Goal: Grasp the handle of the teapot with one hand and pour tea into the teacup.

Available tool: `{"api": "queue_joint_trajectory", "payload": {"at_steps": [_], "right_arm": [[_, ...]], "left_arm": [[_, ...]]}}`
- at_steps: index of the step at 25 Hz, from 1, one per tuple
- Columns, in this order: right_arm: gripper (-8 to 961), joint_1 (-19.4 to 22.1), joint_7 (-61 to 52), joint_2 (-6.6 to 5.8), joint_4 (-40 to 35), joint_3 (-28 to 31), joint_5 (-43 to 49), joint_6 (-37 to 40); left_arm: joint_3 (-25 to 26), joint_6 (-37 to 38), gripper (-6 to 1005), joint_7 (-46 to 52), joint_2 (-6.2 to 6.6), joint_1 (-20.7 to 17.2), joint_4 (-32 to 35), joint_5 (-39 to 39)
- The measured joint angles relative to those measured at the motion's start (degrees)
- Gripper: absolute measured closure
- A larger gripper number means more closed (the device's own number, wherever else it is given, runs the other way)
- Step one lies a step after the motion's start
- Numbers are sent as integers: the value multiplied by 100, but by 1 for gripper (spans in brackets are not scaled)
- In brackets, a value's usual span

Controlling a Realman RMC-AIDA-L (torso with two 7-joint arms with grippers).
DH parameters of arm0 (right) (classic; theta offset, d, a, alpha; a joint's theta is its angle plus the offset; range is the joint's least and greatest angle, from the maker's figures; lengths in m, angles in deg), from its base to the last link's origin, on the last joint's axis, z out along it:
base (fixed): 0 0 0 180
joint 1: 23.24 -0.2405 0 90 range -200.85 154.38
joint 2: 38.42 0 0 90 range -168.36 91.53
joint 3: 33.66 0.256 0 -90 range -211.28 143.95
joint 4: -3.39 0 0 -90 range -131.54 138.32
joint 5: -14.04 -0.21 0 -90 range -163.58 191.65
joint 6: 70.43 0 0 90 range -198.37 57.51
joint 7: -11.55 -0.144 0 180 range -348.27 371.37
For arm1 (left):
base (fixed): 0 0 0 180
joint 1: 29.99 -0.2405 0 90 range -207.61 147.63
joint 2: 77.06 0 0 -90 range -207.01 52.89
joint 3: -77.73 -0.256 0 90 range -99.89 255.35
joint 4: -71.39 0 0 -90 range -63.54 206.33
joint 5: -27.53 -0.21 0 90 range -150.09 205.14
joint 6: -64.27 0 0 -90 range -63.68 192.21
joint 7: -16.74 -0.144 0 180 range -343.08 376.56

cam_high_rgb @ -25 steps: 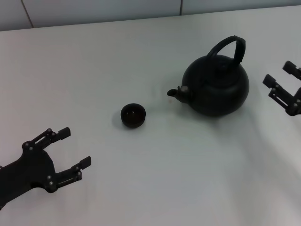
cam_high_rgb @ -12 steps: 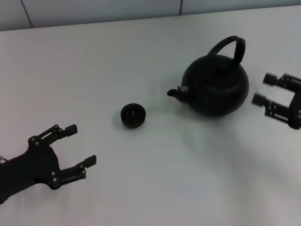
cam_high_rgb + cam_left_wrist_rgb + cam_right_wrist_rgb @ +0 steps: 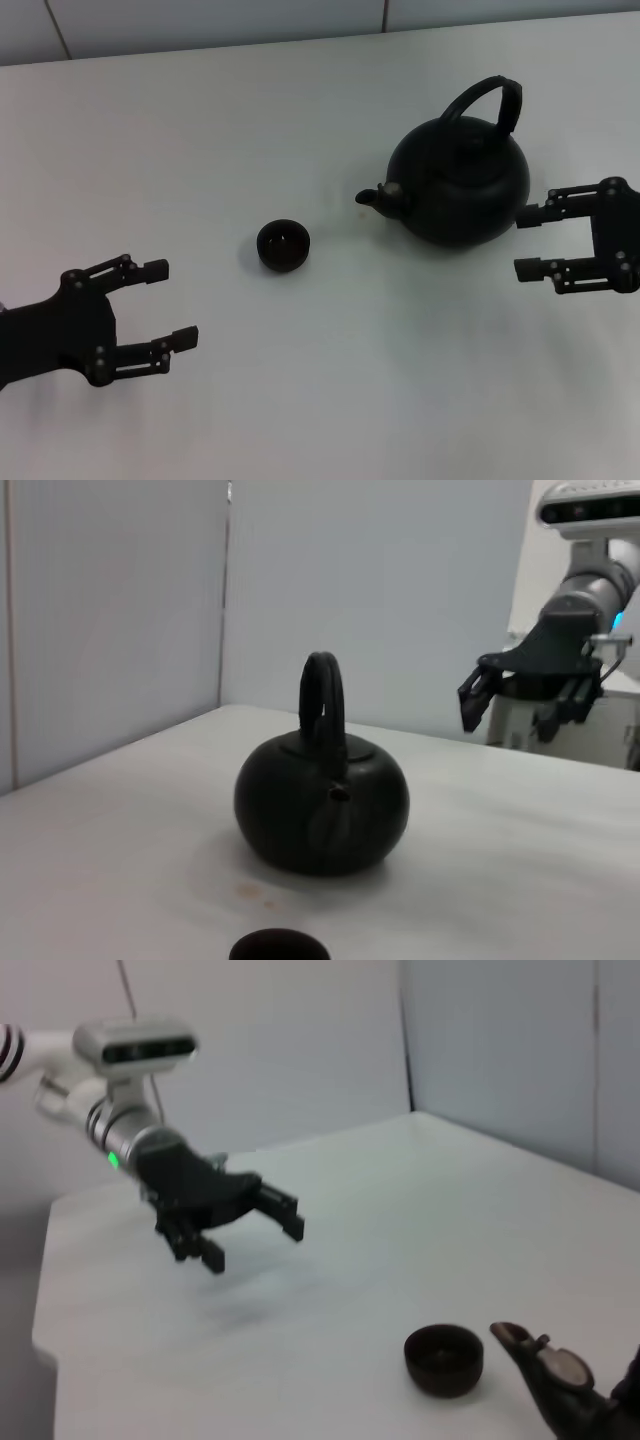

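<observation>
The matte-black teapot point(image 3: 460, 185) stands on the white table right of centre, its short spout point(image 3: 376, 198) pointing left. Its arched handle point(image 3: 492, 98) rises over the lid. The tiny dark teacup point(image 3: 283, 245) sits left of the spout, apart from it. My right gripper point(image 3: 531, 243) is open just right of the teapot's body, its fingers point(image 3: 545, 215) pointing at it, not touching. My left gripper point(image 3: 167, 305) is open and empty at the front left, well short of the cup. The left wrist view shows the teapot point(image 3: 322, 805), its handle point(image 3: 322, 695) and the right gripper point(image 3: 515, 695).
The white table point(image 3: 300, 120) ends at a far edge against a grey wall. The right wrist view shows the cup point(image 3: 443, 1358), the spout point(image 3: 540, 1355) and my left gripper point(image 3: 255, 1228) beyond.
My right gripper has swung in leftward and turned level, nearing the teapot's right side. My left gripper has shifted slightly and levelled. Teapot and cup have not moved.
</observation>
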Motion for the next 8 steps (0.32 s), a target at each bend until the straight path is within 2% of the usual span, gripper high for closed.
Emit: {"api": "queue_joint_trajectory", "payload": {"at_steps": [8], "right_arm": [[317,-49,70,75,-94,-346,58,-24]], "left_arm": [[0,217,136,359,-28,79,341,-70]]}}
